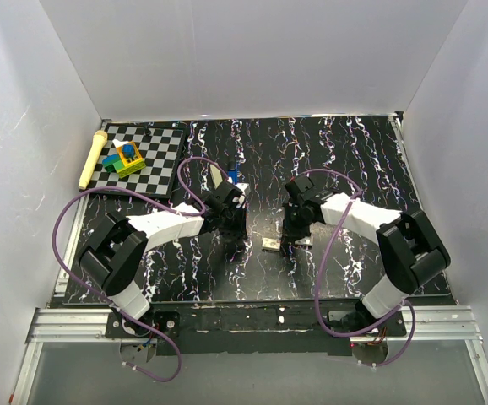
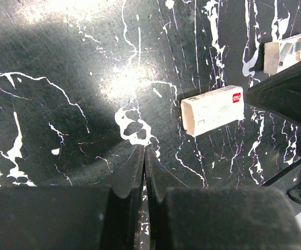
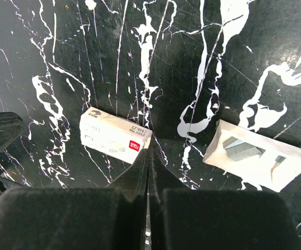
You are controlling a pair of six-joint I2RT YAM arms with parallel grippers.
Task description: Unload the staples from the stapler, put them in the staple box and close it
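Since both claws are pinched fully shut on nothing, neither has a hold on anything for the job.

Far left: a checkered mat [image 1: 155, 160] with toy blocks [image 1: 126, 158] on it and a yellow stick [image 1: 91, 159] along its edge.

The left claw [image 2: 144, 151] hangs low over bare black tabletop [image 2: 62, 104]. A pale bar [image 1: 218, 177] lies just behind it. It may be the stapler, but it is too small to tell.

Between the arms is a closed white box [image 3: 116, 136] with a red label. The right claw [image 3: 148, 154] points down, its tips just beside that box.

Right of the claw, an open paper tray [image 3: 291, 161] holds the staples [image 3: 241, 150]: grey strips, with one short bit lying apart.

Risks, as I judge them:
- Shut tips coming down could shove the box or tip the light tray and scatter the strips.
- A hard pinch could break the strips into loose bits that vanish against the speckled top.
- Fingers this tight cannot take the bar without spreading first.
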